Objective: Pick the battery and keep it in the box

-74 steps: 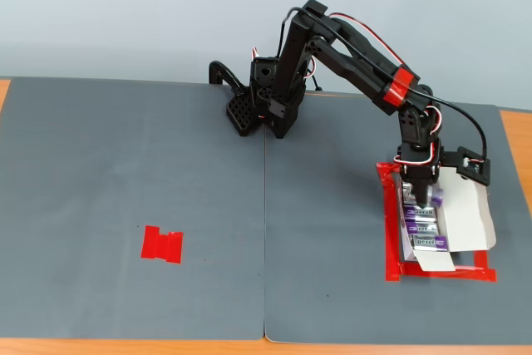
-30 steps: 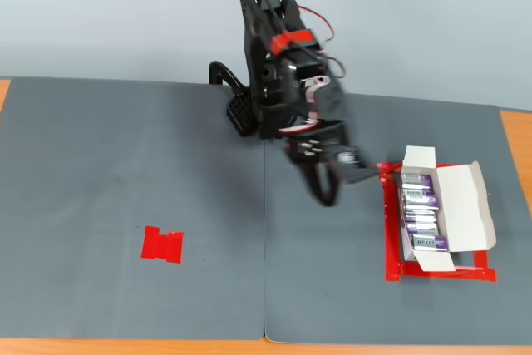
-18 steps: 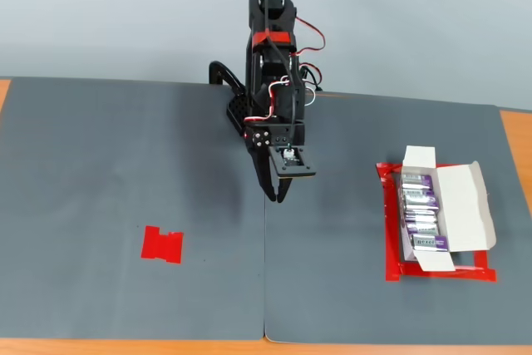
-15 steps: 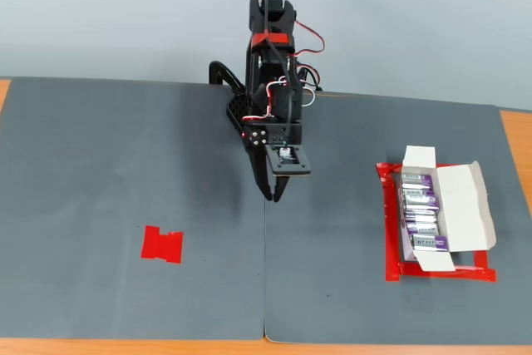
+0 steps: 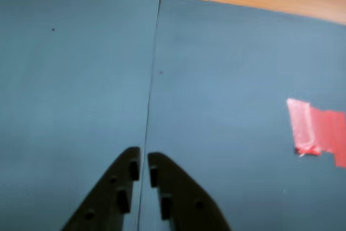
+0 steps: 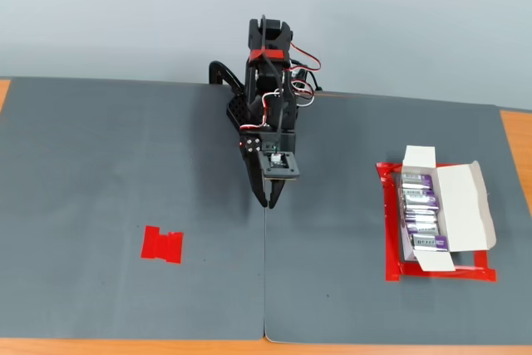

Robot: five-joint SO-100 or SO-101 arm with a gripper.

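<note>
Batteries [image 6: 421,214] — four or so, purple and silver — lie in a row inside the box [image 6: 474,205], flaps folded out, on a red tape frame [image 6: 389,239]. No loose battery shows on the grey mat [image 6: 125,155]. Gripper [image 6: 268,202] hangs well away from the box, over the mat seam, fingers [image 5: 165,187] nearly together with nothing between them. Step judged: placing done, arm parked between picks. Next move calls for a fresh battery, perhaps at the red tape patch [image 6: 162,244] — far from the box.

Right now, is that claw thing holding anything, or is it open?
Gripper: closed, holding nothing; only a thin gap shows between its fingers in the wrist view.
</note>
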